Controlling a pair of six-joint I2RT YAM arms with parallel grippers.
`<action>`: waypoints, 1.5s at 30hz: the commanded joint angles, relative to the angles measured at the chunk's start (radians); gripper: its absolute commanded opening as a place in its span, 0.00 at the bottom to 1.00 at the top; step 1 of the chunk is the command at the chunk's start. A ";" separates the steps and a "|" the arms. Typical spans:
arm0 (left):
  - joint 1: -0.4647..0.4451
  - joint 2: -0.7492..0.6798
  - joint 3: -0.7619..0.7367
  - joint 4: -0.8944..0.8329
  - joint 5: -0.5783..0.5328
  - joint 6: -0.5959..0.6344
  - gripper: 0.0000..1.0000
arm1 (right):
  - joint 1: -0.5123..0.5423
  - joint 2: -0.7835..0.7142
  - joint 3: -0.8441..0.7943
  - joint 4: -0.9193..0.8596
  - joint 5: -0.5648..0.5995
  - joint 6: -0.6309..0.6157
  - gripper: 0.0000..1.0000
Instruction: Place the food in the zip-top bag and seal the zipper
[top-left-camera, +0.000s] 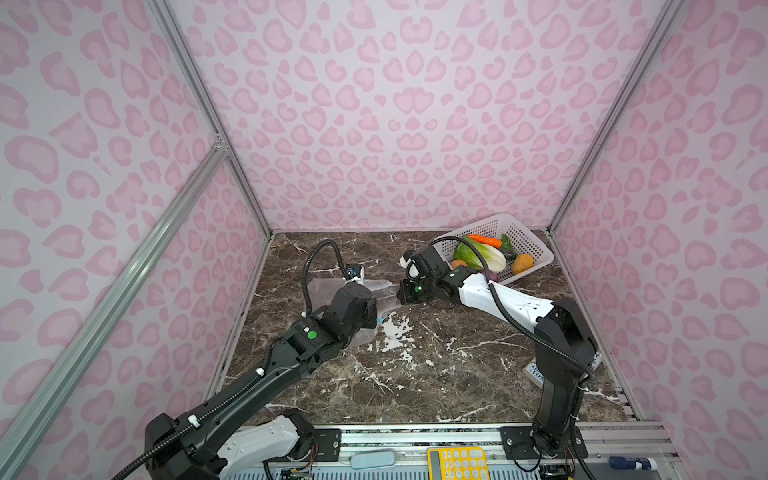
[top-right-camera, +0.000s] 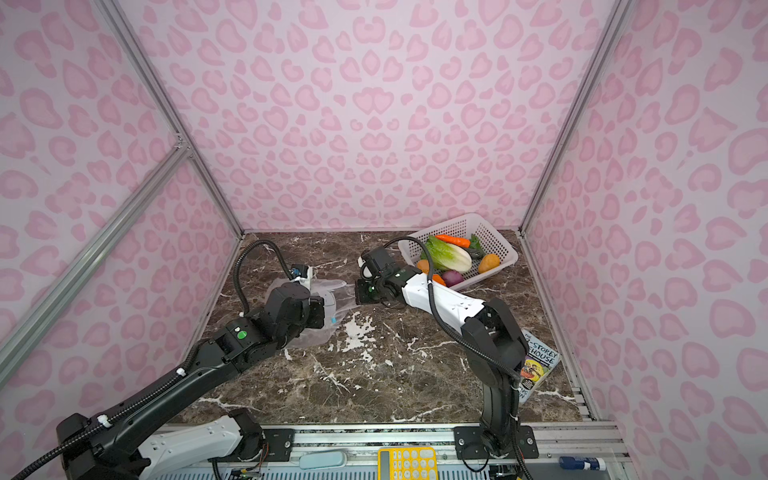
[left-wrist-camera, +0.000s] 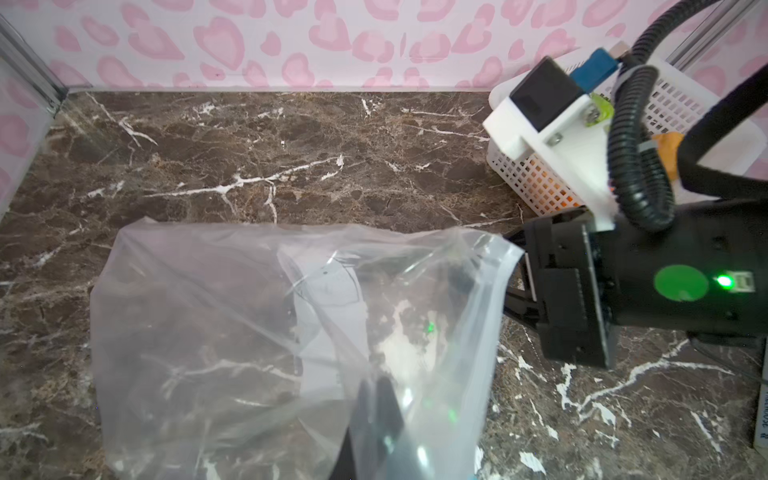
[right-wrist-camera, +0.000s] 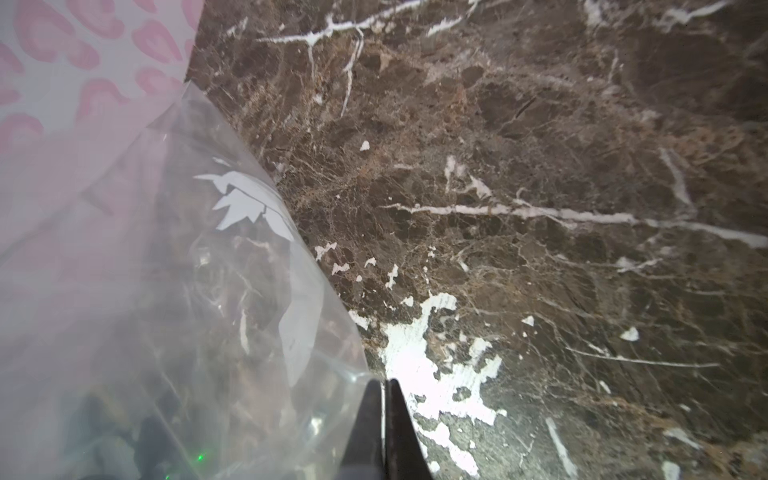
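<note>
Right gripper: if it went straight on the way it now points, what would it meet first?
The zip-top bag, whose edge the right gripper pinches with shut jaws; just past it probably the marble tabletop, though depth is unclear.

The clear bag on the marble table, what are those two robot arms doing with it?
Both arms are on the zip-top bag. The left end effector and the right end effector are each shut on its plastic near the mouth. The bag looks empty. The toy vegetables all lie in the white basket at the far right corner of the table, so no food has been loaded yet.
</note>
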 joint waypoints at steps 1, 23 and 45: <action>0.026 0.035 0.011 -0.041 0.046 -0.058 0.03 | 0.005 0.030 0.016 -0.004 -0.006 -0.019 0.00; 0.140 0.183 0.057 -0.018 0.219 -0.199 0.03 | -0.215 -0.232 -0.053 -0.223 0.114 -0.288 0.67; 0.270 0.057 -0.085 0.037 0.350 -0.227 0.03 | -0.383 -0.095 -0.099 -0.268 0.151 -0.471 0.58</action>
